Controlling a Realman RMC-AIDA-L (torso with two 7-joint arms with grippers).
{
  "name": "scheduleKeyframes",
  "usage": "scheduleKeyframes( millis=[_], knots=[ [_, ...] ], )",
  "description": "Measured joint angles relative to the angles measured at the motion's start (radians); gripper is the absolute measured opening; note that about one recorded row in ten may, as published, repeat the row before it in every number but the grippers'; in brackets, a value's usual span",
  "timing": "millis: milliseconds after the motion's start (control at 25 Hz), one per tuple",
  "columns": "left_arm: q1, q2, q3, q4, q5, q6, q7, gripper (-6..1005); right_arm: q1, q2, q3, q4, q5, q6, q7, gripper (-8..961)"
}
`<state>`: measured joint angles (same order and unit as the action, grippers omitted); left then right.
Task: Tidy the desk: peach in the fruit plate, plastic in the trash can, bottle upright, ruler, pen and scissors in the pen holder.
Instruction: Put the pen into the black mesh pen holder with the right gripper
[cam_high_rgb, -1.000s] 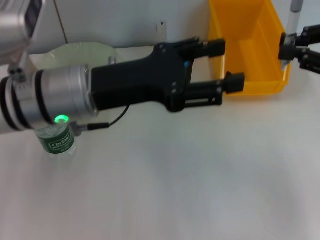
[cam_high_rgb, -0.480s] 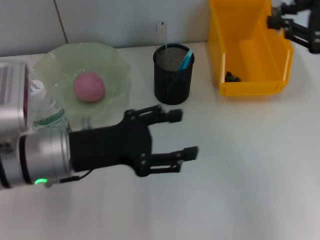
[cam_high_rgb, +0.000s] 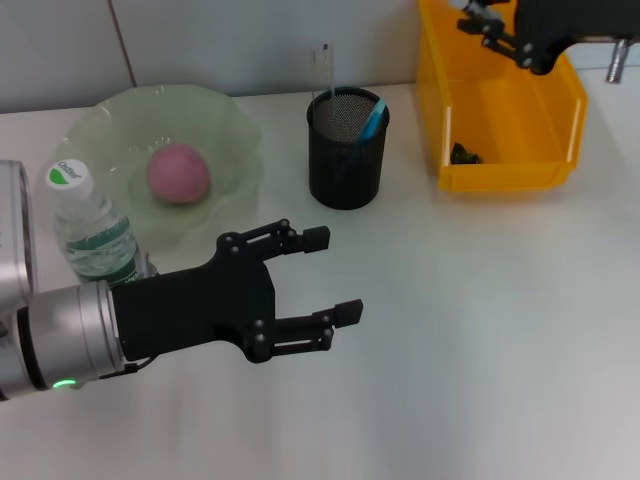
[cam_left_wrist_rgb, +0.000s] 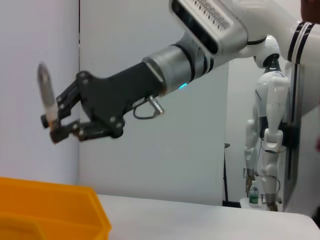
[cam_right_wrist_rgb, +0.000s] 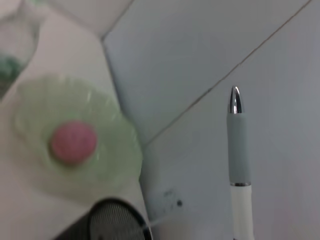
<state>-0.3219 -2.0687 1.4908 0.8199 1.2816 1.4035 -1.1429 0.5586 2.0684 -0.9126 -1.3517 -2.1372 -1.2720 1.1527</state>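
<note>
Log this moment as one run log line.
right gripper: holds pen above trash can | left gripper: open, empty over desk | peach: in fruit plate | bottle: upright

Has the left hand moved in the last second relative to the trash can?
Yes. The left hand, open, has pulled back from beside the trash can toward the robot, now on the near side of the pen holder.

a plain white desk (cam_high_rgb: 480, 330) runs back to a pale grey panelled wall (cam_high_rgb: 220, 40) crossed by thin dark seams, while far off in the left wrist view a white humanoid figure (cam_left_wrist_rgb: 267, 135) stands beside a tall white and dark upright.
</note>
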Motion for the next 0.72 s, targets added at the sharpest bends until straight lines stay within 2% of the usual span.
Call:
scheduleKeyframes(
  millis=[80, 280, 400, 440, 600, 720],
  knots=[
    [0.001, 0.000, -0.002, -0.001, 0.000, 0.000, 0.008, 803, -0.005, 0.003, -0.025, -0.004, -0.018, 0.029, -0.023, 173],
    [0.012, 0.001, -0.020, -0.021, 0.002, -0.005, 0.053, 803, -0.059, 0.014, -0.176, -0.039, -0.105, 0.185, -0.115, 173],
    [0.012, 0.002, -0.029, -0.042, 0.007, -0.011, 0.070, 802, -0.101, 0.016, -0.294, -0.042, -0.151, 0.358, -0.233, 174],
    [0.011, 0.005, -0.050, -0.070, 0.011, -0.016, 0.084, 802, -0.101, 0.016, -0.294, -0.042, -0.151, 0.358, -0.233, 174],
    [0.021, 0.007, -0.117, -0.108, 0.035, -0.018, 0.116, 802, -0.108, 0.015, -0.384, -0.031, -0.194, 0.502, -0.342, 174],
    [0.034, 0.008, -0.130, -0.108, 0.046, -0.021, 0.118, 802, -0.104, 0.014, -0.414, -0.027, -0.218, 0.542, -0.391, 174]
  ],
)
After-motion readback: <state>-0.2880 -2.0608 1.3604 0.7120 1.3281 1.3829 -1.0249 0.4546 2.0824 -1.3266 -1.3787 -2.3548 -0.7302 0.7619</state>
